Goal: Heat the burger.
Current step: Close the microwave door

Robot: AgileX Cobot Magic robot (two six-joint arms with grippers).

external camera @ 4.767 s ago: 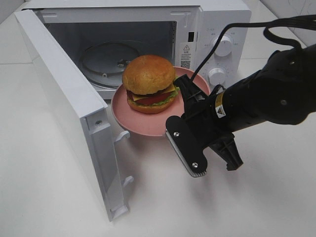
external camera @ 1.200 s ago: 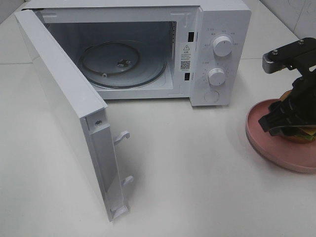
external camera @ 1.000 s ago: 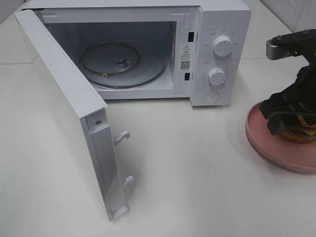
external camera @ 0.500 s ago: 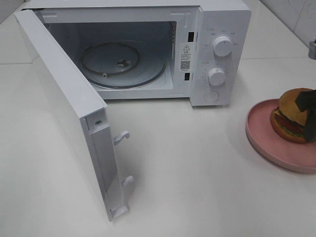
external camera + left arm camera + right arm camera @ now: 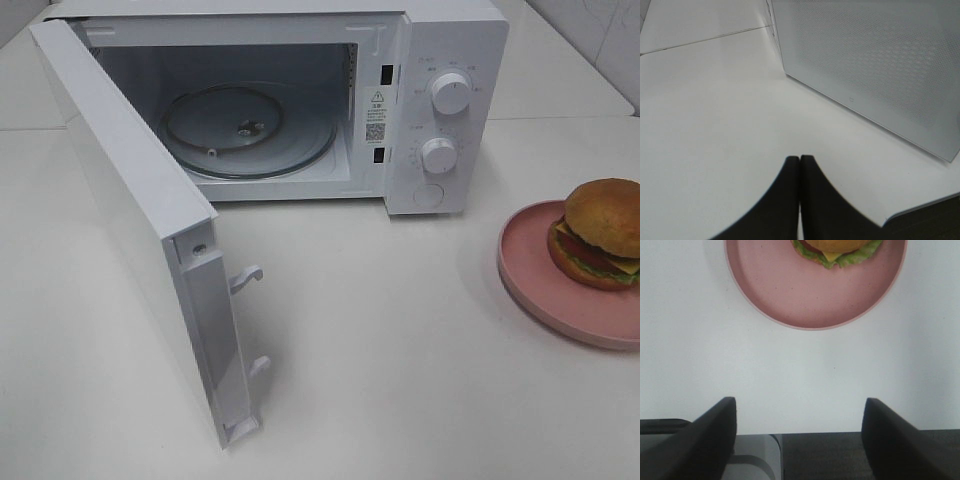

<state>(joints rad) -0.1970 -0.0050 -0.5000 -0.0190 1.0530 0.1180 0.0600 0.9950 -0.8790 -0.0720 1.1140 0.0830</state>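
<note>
The burger (image 5: 600,232) with its golden-brown bun sits on a round pink plate (image 5: 540,285) at the right edge of the table, well right of the white microwave (image 5: 445,40). The microwave door (image 5: 130,215) stands wide open and its glass turntable (image 5: 250,130) is bare. In the right wrist view the plate (image 5: 805,295) and the burger's lettuce edge (image 5: 837,252) lie ahead of my right gripper (image 5: 797,422), which is open and holds nothing. My left gripper (image 5: 799,165) is shut, fingertips touching, over bare table beside the microwave's perforated door face (image 5: 875,60). Neither arm shows in the exterior view.
Two white knobs (image 5: 450,92) sit on the microwave's right panel. Door latches (image 5: 247,277) stick out from the open door's edge. A dark table edge (image 5: 925,220) shows near the left gripper. White tabletop stretches between the microwave and the plate.
The right arm, which hung over the plate and burger, has pulled away out of the exterior view, leaving burger and plate on the table. The microwave has not moved.
</note>
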